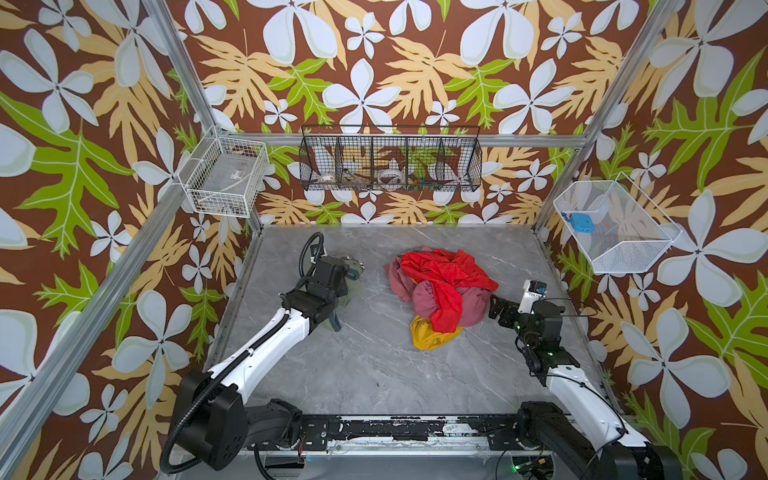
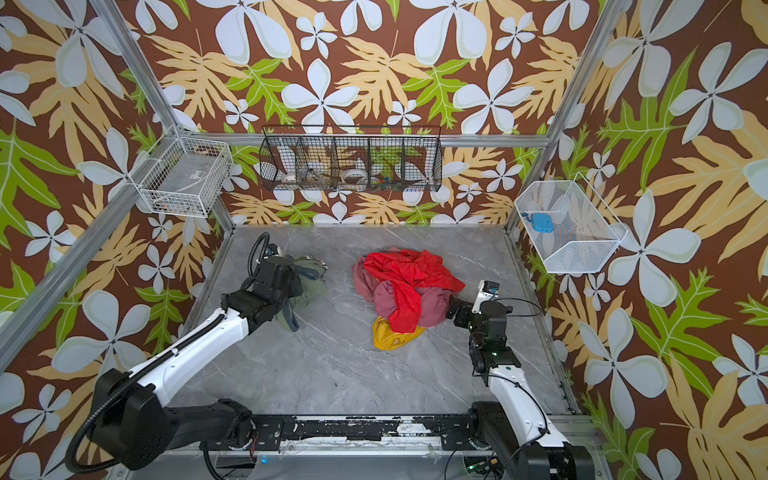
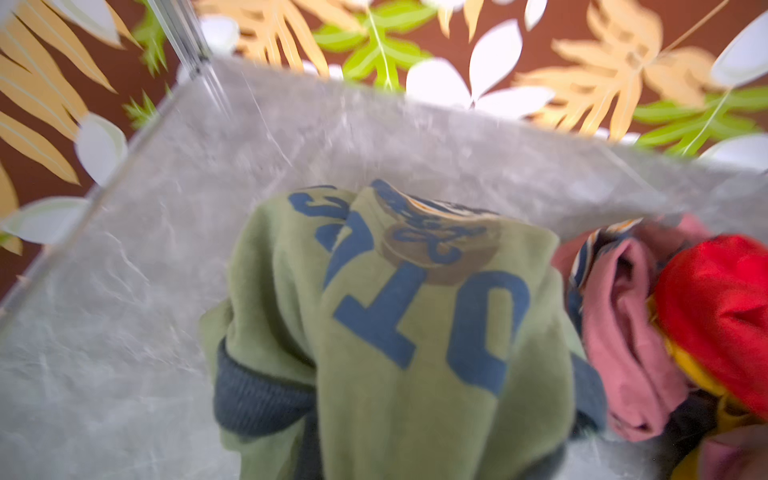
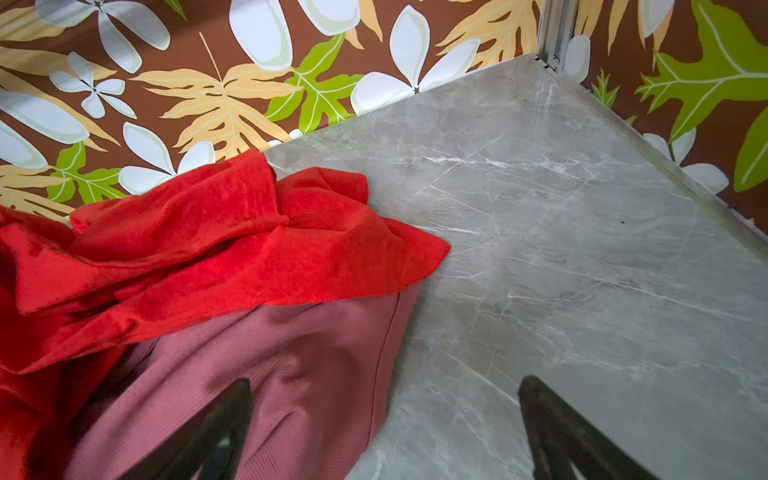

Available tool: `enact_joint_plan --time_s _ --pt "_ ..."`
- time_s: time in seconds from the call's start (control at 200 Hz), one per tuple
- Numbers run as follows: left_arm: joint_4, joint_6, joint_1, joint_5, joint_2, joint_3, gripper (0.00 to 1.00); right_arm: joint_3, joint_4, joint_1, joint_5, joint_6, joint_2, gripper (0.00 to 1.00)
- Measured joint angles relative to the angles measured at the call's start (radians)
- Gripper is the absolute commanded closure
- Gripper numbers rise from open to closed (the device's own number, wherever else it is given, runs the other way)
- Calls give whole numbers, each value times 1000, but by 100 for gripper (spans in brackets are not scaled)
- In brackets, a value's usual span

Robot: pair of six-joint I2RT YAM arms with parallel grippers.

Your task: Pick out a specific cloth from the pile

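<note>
The pile lies on the table in both top views; the cloth sits apart from the pile, on its left, with bare table between them; it is olive with big blue letters and dark ribbed trim, bunched up in a lump right under the left wrist camera.

The left claw stands over the cloth, left of the pile; its jaws are closed, and the fabric rises around them and hides the fingers, so it looks pinched on the cloth; the wrist view is blurred.

The right claw sits just beside the pile on its right, low over the table; its jaws stand wide apart and hold nothing; in the wrist view one finger is over the maroon piece at the pile's edge, the other over bare table.

On the pile the red piece lies over the maroon one; a yellow piece pokes out at the pile's near side.
</note>
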Motion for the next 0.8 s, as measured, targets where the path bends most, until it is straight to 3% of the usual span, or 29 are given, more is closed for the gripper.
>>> enact_joint_plan --time_s 0.36,0.801 --pt "18 101 26 -31 -126 42 100 13 6 0 -19 14 4 1" --pt "385 402 224 309 -90 -204 100 12 5 0 -16 13 -39 1"
